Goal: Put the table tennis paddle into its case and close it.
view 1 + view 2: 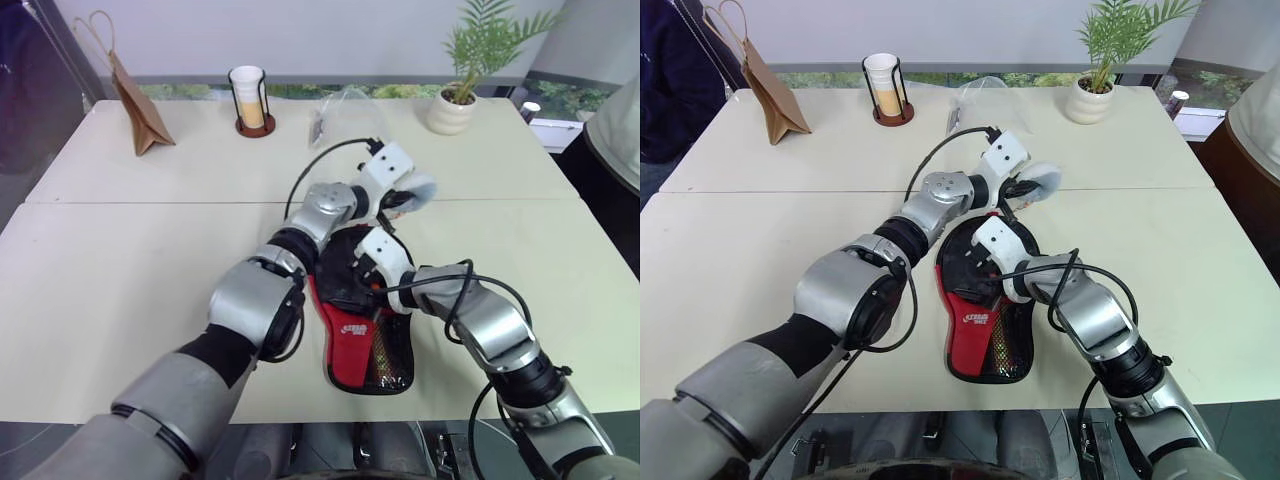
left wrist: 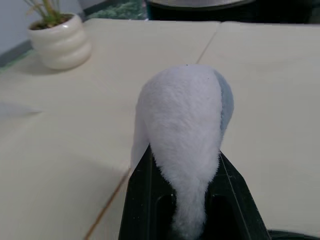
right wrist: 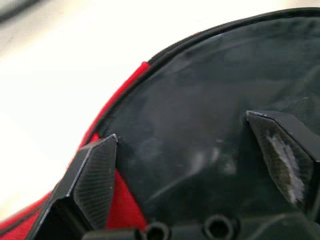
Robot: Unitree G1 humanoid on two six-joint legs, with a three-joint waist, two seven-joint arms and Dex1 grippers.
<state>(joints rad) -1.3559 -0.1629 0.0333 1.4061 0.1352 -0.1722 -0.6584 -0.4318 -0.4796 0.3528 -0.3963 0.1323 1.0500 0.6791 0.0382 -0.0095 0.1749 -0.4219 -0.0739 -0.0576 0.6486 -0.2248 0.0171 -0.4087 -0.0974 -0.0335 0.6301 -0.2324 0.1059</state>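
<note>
Case [image 1: 985,335] is flat black fabric, paddle-shaped, with a red panel carrying a white logo and a mesh pocket, lying lower centre of frame on the table [image 1: 760,260]. Right gripper [image 3: 200,150] has its fingers spread wide directly over the case's round black end, gripping nothing. Left gripper [image 2: 186,200], above the case at frame centre, is clamped on a white fuzzy flap [image 2: 185,125].
</note>
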